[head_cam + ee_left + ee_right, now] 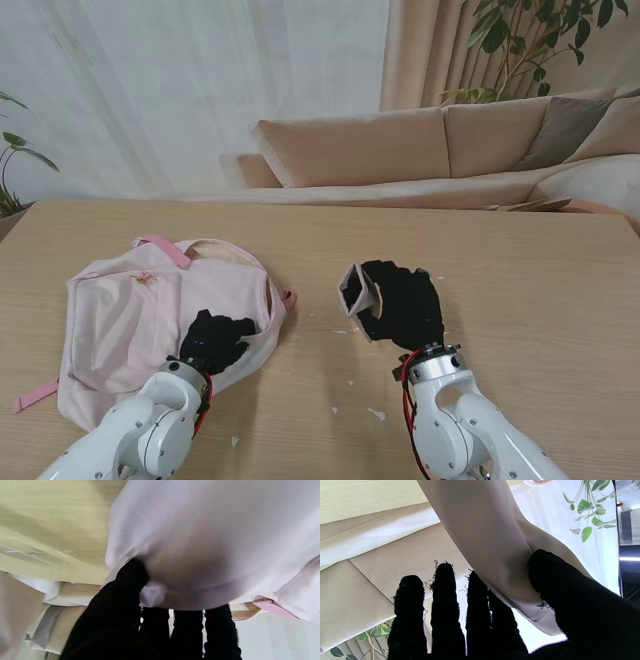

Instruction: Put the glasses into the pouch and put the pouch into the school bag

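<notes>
The wooden tabletop (520,260) is seen stretching wide, with a beige sofa (420,150) set beyond its far edge. The pink school bag (130,320) is laid flat on the left side, a pink strap (165,249) showing at its far end and another strap trailing off its left corner nearer to me. The bag's near right edge is gripped by the left hand (212,340); in the left wrist view the thumb (130,577) is pressed onto the pale fabric (212,542) while the other fingers are tucked underneath it, so a pinch on the cloth is shown. On the right side, well apart from the bag, the grey pouch (356,288) is held up off the tabletop by the right hand (405,303), its open mouth turned towards the bag. In the right wrist view the pouch (490,542) is clamped between the thumb (560,585) and the fingers (480,597). The glasses cannot be made out anywhere. Small white flecks (377,413) are scattered on the wood near the right wrist.
</notes>
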Available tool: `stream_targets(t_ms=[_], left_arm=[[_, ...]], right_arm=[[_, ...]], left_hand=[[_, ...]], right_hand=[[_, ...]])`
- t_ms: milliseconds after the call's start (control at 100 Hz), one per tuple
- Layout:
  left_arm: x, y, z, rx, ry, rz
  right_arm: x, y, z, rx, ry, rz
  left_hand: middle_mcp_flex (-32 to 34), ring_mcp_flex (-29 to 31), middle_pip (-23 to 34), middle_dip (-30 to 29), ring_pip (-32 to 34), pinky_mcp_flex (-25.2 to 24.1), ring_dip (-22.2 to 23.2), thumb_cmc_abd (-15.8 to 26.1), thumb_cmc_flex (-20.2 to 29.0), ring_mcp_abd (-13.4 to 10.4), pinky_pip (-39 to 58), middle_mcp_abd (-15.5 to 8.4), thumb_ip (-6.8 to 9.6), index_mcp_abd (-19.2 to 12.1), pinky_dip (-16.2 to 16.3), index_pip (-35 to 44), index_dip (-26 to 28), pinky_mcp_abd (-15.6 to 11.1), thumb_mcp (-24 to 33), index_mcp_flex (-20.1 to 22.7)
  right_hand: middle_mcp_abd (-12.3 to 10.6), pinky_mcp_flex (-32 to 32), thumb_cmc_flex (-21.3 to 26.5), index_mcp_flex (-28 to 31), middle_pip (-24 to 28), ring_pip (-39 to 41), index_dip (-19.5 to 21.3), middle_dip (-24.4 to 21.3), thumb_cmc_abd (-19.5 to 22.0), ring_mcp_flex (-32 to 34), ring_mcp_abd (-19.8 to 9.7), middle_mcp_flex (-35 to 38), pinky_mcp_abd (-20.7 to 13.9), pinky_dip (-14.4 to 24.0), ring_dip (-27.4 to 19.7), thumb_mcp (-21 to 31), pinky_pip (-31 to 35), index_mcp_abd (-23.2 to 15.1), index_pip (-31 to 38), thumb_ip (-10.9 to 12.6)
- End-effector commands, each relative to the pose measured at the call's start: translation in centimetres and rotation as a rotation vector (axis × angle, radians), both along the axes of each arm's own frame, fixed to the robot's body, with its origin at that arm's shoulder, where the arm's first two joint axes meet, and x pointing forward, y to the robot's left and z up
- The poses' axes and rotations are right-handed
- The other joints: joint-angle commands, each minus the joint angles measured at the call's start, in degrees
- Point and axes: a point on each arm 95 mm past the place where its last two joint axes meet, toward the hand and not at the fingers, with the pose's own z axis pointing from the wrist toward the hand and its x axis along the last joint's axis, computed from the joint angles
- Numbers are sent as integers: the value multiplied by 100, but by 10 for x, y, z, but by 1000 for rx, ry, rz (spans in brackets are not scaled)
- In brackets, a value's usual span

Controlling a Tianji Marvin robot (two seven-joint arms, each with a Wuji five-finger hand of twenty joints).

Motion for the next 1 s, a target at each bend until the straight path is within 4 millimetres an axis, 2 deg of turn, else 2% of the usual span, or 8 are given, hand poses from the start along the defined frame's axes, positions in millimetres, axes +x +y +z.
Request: stream_targets(t_ms=[0,250,310,390,450,560,710,990], left_arm=[[-17,-4,-9,-6,48,-28],[-50,2,-6,-33,71,-122],[-53,4,-3,-51,67,-127],[-56,7,5,-71,77,-130],[-56,10,12,-60,72,-129],[-53,12,25,-57,51,-116],[-43,8,42,-53,33,-57],[-4,-29,56,-35,31,63]], right_arm=[[-2,1,1,0,13,0],[-1,-1,3,-4,12,-12],[-1,0,3,-4,13,-13],[-1,0,3,-4,14,-12],[0,0,3,-4,13,-13],[-1,0,3,2,11,-15],[-1,-1,2,6,9,-16],[-3,-4,-2,18,13,-19]], left_hand=[[86,-66,161,146,42,-81,93,404,331,-16,109,-80,66,-924,-109,760,407,8,281,505],[51,-143,-23,125,-112,-129,37,436,384,-51,13,-79,84,-857,-163,559,342,-7,145,411],[61,-300,-657,324,-400,-207,-90,180,254,-78,-171,-244,58,-799,-240,456,-143,-25,105,70],[-1275,-972,-251,-642,-1053,-573,-314,-213,-1442,-162,-677,-118,-30,-288,-290,-284,-476,-54,830,-839],[-1872,-1305,-213,-1176,-1352,-761,-378,-89,-2870,-222,-1037,-127,191,58,-302,-787,-464,-68,1564,-1216],[-2282,-1585,-388,-1283,-1623,-948,-399,-25,-3539,-222,-1427,-57,144,259,-287,-1094,-525,-56,1084,-1580],[-2612,-1817,-630,-1403,-1887,-1040,-350,404,-3586,-218,-1848,101,256,500,-141,-1493,-653,-59,-16,-1833],[-3414,-2303,-614,-1306,-2117,-1214,-357,668,-4106,-363,-2158,154,222,889,-141,-1560,-619,-177,-763,-2586]], right_hand=[[-13,-55,163,123,12,-33,75,23,143,-4,-35,15,58,61,70,248,73,-178,175,117],[-14,-61,169,123,11,-30,66,24,142,-11,-18,9,62,64,72,249,72,-167,175,121],[-14,-70,175,122,10,-31,65,24,142,-14,-27,2,62,64,72,247,68,-168,175,120],[-16,-62,165,124,10,-32,66,24,143,-8,-34,7,58,66,71,249,73,-167,177,126],[-13,-64,164,118,7,-34,67,23,146,-10,-29,-1,56,67,70,251,72,-165,173,130],[-15,-65,158,121,9,-30,76,24,139,-10,-24,8,60,68,72,253,70,-163,170,144],[-15,-71,164,120,4,-37,86,23,142,-22,-30,-1,57,67,70,252,64,-164,164,148],[-12,-76,170,122,0,-39,93,21,142,-24,-29,-1,64,70,70,248,63,-164,159,145]])
